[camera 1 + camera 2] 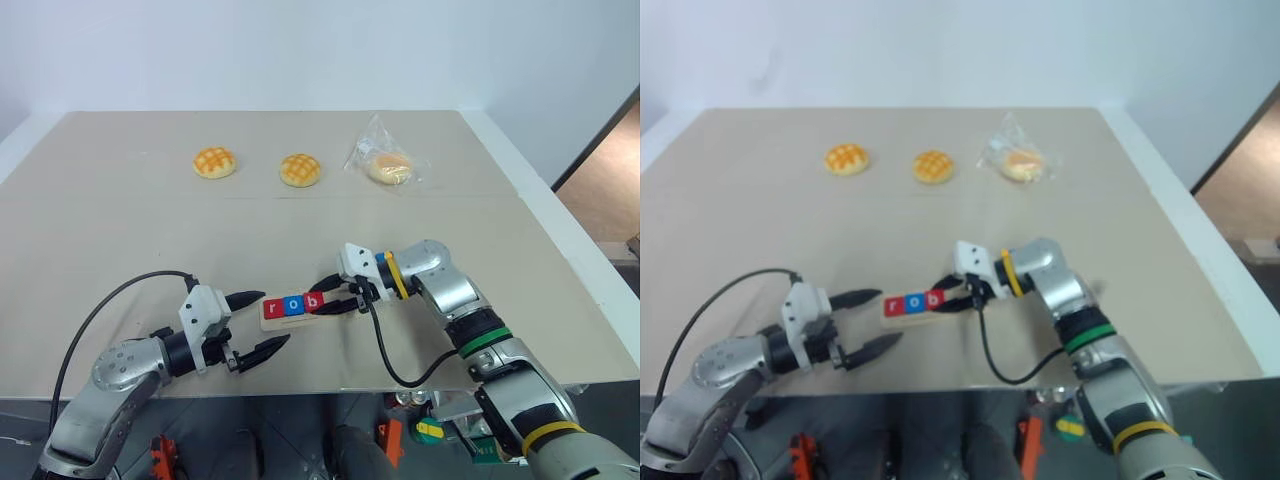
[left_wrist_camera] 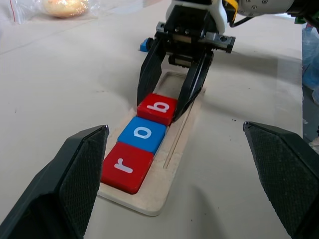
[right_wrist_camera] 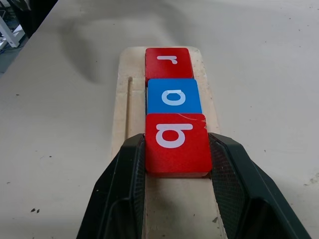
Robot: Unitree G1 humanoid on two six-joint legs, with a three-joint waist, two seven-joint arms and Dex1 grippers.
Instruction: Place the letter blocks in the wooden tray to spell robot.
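The wooden tray lies near the table's front edge. Three letter blocks sit in its groove in a row: a red r, a blue o and a red b. My right gripper reaches in from the tray's right end, shut on the b block with one finger against each side. The rest of the tray under the gripper is bare. My left gripper stands open just off the tray's left end, holding nothing. A small blue piece lies on the table beside the right gripper; I cannot tell what it is.
Two golden buns and a bun in a clear bag sit in a row at the back of the table. The table's front edge runs close below both grippers. A black cable hangs from the right wrist.
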